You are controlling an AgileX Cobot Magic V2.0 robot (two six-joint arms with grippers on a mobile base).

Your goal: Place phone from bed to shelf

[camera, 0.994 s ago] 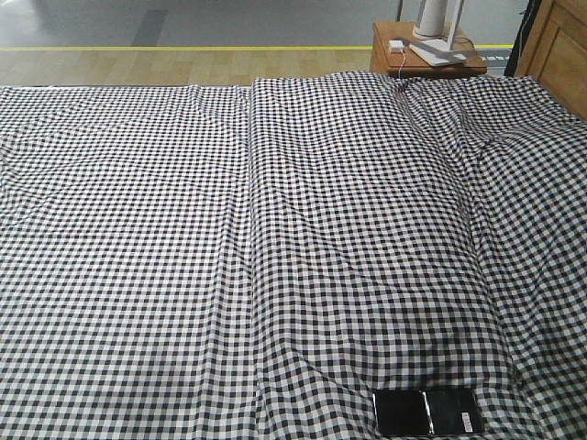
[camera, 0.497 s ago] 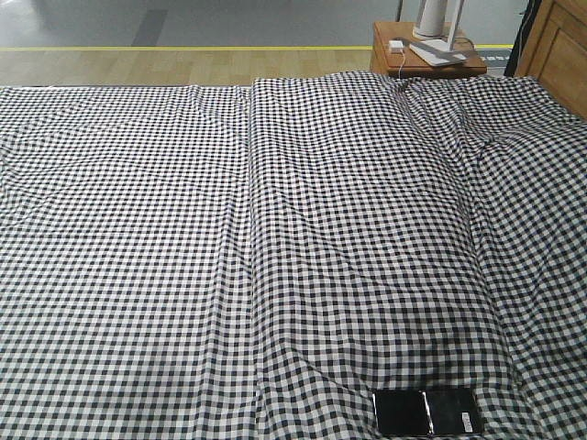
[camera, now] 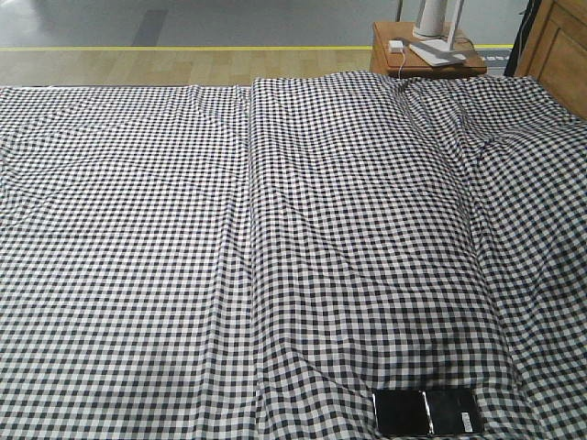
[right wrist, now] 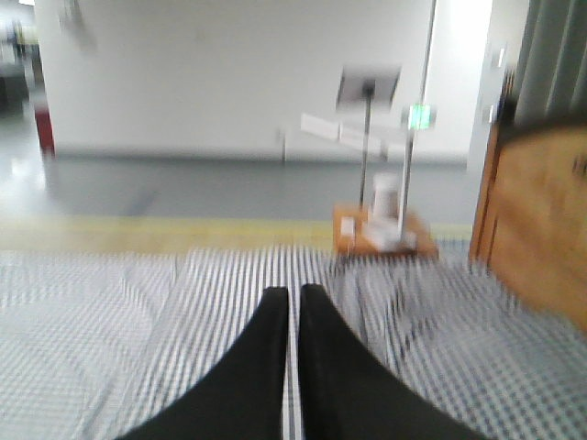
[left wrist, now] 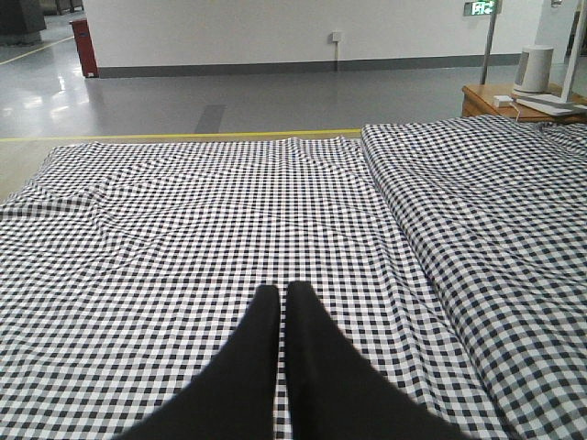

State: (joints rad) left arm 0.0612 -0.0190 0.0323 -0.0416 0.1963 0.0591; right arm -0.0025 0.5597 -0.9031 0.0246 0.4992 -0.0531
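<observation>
The phone, a thin glossy black slab with a centre crease, lies flat on the bed near its front edge, right of centre. The bed wears a black-and-white checked sheet. Neither arm shows in the front view. In the left wrist view my left gripper hangs over the sheet, shut, with nothing held. My right gripper is likewise shut and empty above the blurred sheet. The phone shows in neither wrist view. The shelf is out of view.
A small reddish-brown side table with a white lamp base and a cabled white block stands beyond the bed's far right corner. A brown wooden headboard rises at the right. Grey floor with a yellow line lies beyond.
Nothing has shifted in the front view. The phone lies where it lay before.
</observation>
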